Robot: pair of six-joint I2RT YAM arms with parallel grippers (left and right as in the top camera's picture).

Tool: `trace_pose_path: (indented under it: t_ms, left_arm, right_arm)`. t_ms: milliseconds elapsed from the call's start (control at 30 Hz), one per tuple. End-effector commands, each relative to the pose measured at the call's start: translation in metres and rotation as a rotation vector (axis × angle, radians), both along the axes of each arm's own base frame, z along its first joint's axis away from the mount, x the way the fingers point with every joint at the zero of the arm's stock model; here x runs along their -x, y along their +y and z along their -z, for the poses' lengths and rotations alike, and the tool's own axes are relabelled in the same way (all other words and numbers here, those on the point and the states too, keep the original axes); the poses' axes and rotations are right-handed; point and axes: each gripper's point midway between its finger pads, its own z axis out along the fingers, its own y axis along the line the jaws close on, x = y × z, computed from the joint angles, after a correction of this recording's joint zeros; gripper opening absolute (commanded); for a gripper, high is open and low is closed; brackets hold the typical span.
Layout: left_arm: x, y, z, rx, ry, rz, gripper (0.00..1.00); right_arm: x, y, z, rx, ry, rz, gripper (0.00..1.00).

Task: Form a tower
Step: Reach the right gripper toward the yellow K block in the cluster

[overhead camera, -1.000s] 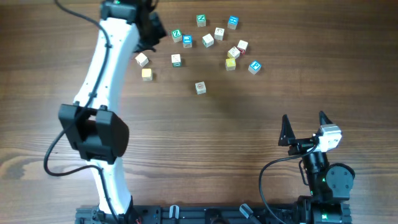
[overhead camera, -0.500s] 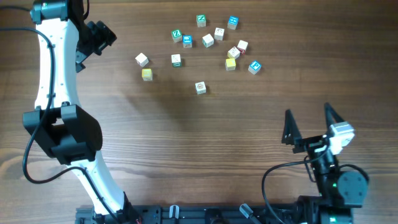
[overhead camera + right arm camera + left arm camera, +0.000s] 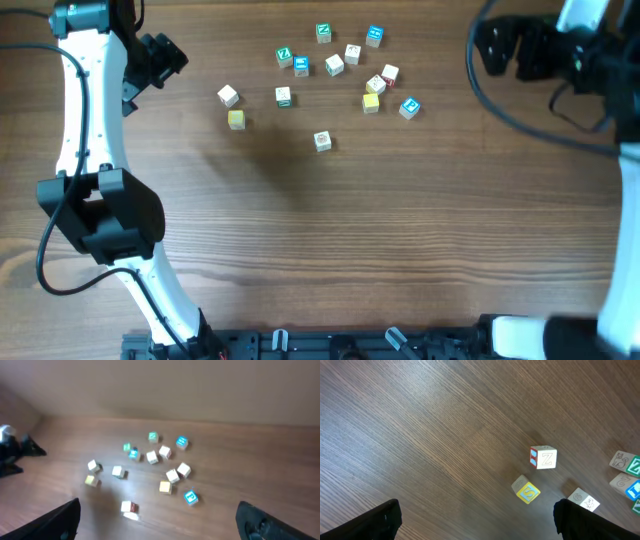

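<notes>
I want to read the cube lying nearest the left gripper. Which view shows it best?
Left wrist: the white cube is near and sharp, its Z legible. Overhead shows it small, letter unreadable; right wrist shows it far and blurred.

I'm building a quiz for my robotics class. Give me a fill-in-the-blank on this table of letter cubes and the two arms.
1. The left tool and the right tool both stand ___, holding nothing.
2. In the left wrist view, the cube with a red side shows the letter ___.
3. The neighbouring cube closest to it has a ___ top face.
4. The cubes lie on a table made of ___.
Missing words: open; Z; yellow; wood.
</notes>
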Motion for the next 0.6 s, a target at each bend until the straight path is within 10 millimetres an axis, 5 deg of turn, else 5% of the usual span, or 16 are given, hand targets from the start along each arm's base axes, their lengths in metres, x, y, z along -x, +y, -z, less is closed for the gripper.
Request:
trace_pose_path:
  t_ms: [0,67,100,167,200,267,300,367,467,567]
  left_arm:
    - [-0.001,0.000,-0.004,-0.004,-0.009,0.004,1.00]
    - [-0.001,0.000,-0.004,-0.004,-0.009,0.004,1.00]
    - [-0.001,0.000,-0.004,-0.004,-0.009,0.004,1.00]
    - [-0.001,0.000,-0.004,-0.004,-0.009,0.004,1.00]
    - [-0.001,0.000,-0.004,-0.004,-0.009,0.004,1.00]
    - [-0.001,0.000,-0.004,-0.004,-0.009,0.004,1.00]
    - [-0.001,0.000,-0.004,-0.004,-0.009,0.004,1.00]
    - [-0.001,0.000,-0.004,-0.004,-0.009,0.004,1.00]
    - [-0.001,0.000,-0.004,-0.004,-0.009,0.004,1.00]
    - [-0.001,0.000,-0.004,-0.004,-0.009,0.004,1.00]
  right_arm:
    - [-0.042,0.001,0.043,-0.004,0.089,-0.021,1.00]
    - [-0.068,0.011,0.077,-0.061,0.147,-0.077,1.00]
    - [-0.071,0.019,0.087,-0.091,0.174,-0.112,0.91]
    - [-0.079,0.031,0.120,-0.080,0.255,-0.126,0.58]
    - [-0.084,0.040,0.147,-0.036,0.315,-0.123,0.32]
    - [-0.088,0.054,0.180,0.043,0.376,-0.116,0.11]
    - [-0.091,0.067,0.207,0.107,0.420,-0.118,0.09]
    - [-0.093,0.086,0.240,0.179,0.468,-0.118,0.13]
    - [-0.091,0.110,0.289,0.258,0.537,-0.127,0.77]
    - [-0.089,0.137,0.331,0.283,0.573,-0.181,0.91]
